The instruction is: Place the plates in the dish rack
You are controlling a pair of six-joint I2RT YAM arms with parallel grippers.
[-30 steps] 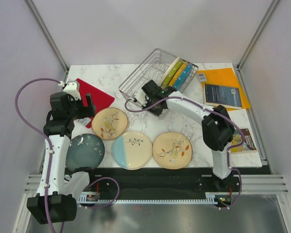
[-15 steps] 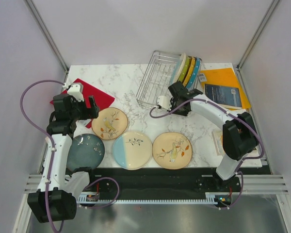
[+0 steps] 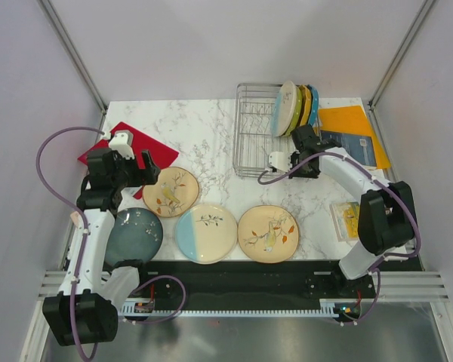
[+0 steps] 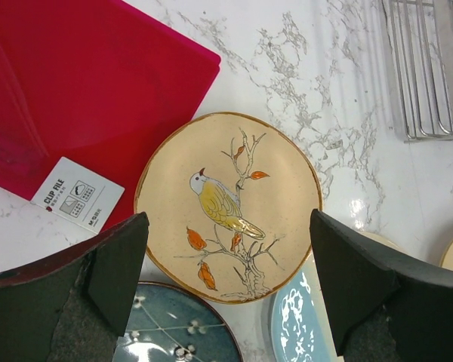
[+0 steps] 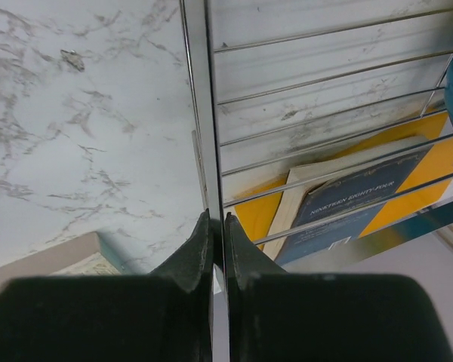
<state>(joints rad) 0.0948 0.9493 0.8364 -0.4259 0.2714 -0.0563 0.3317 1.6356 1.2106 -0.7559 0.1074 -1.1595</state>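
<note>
- Fingers of the right gripper [image 5: 217, 220] are pinched almost together on one rim wire of the dish rack [image 3: 255, 130]; the wire runs through the slit between them.
- On the other side, left gripper [image 4: 228, 226] is spread wide with nothing held, hovering over the upper cream bird plate [image 4: 228, 205].
- The rack stands at the far right of the table [image 3: 204, 132]. Several other plates [image 3: 294, 107] already stand upright at its right end, and the slots to their left look free.
- Progress: none of the four is loaded.
- Flat on the marble in a near-edge row are the teal speckled plate [image 3: 134, 235], the blue-and-cream plate [image 3: 204, 233] and the second cream bird plate [image 3: 268, 233]. The upper bird plate lies just behind them, touching the red folder [image 4: 83, 90].
- Judgement: the task is at its very start. The right arm seems occupied with the rack itself, so four pick-and-slot cycles remain.
- Writing: the white label [image 4: 75, 197] on the folder reads "CLIP FILE"; its smaller print is illegible.
- Seen through the rack wires, a book [image 5: 347, 204] reads "NINETEEN EIGHTY-FOUR".
</note>
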